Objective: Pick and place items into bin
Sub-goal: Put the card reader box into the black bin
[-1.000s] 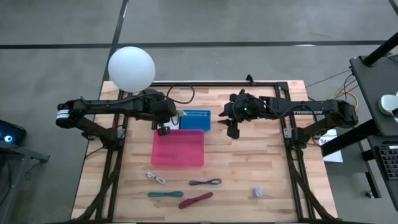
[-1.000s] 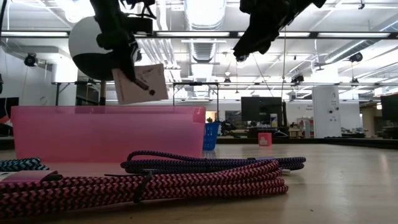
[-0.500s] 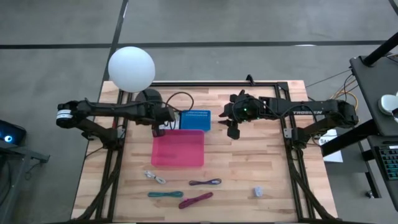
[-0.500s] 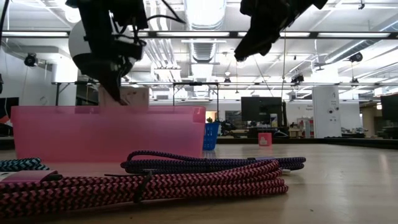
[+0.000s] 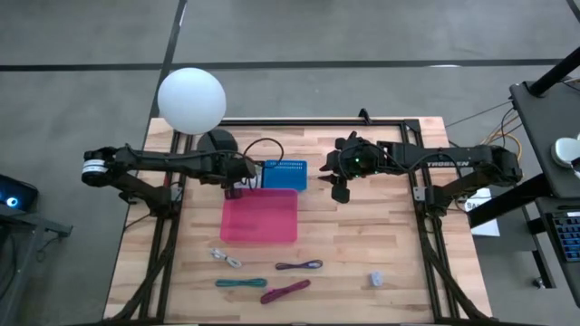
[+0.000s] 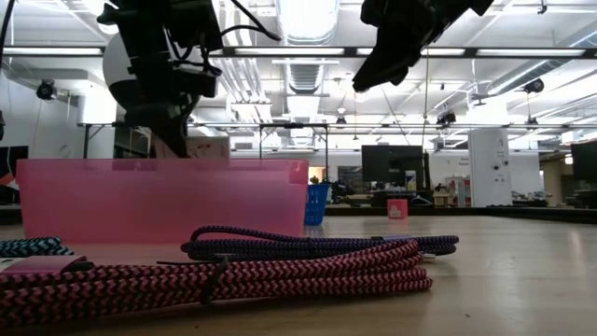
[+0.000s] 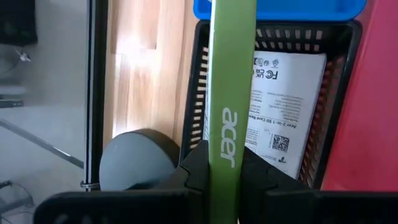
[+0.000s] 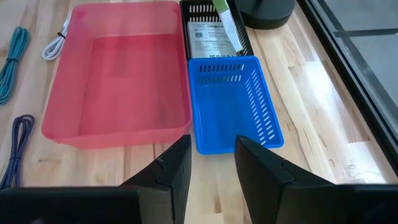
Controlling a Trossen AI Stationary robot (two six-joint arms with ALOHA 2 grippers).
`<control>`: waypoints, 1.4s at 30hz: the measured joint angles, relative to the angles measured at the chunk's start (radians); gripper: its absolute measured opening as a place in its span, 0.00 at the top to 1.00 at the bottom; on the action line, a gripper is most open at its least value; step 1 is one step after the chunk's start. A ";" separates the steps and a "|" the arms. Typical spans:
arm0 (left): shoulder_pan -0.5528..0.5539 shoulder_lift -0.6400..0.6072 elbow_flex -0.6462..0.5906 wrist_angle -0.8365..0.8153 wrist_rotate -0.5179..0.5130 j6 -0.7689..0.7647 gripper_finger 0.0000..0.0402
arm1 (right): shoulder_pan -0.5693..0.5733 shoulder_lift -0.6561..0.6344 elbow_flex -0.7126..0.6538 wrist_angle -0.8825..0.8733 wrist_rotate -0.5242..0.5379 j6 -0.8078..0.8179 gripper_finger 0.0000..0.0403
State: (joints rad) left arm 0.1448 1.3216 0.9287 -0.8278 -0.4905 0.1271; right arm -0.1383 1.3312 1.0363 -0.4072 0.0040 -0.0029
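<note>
The left gripper (image 7: 224, 177) pinches a thin green packet (image 7: 231, 93) edge-on – its long axis points ahead into the black slotted basket (image 7: 339, 106) – while the right gripper (image 8: 211, 163) waits half-open, empty.

**Arm status: left claw clamped, right claw parked high**

Left arm reaches in from its side mount, stretched almost straight across the back half of the surface. Left claw (image 5: 237, 184) points down, fingers (image 7: 193, 165) pinched tight on a thin green packet (image 7: 231, 93) held edge-on. In the low view its wrist hangs low.

Right arm extends from the opposite side, roughly level, elbow bent slightly. Right claw (image 5: 341, 187) sits raised well above the surface, tilted downward, fingers (image 8: 177, 163) partly apart with a clear gap and nothing between them.
</note>
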 joint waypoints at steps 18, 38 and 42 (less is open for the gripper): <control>0.000 0.000 -0.003 0.009 -0.012 0.018 0.91 | 0.001 0.000 -0.011 0.000 0.001 -0.001 0.75; 0.000 0.001 -0.072 0.072 -0.020 0.008 0.86 | 0.000 0.000 -0.011 0.000 0.001 -0.008 0.77; 0.000 0.001 -0.072 0.109 -0.036 0.010 0.78 | 0.000 0.000 -0.011 0.000 0.001 -0.007 0.77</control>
State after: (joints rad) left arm 0.1448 1.3224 0.8566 -0.7187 -0.5267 0.1371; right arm -0.1383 1.3312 1.0252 -0.4076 0.0048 -0.0097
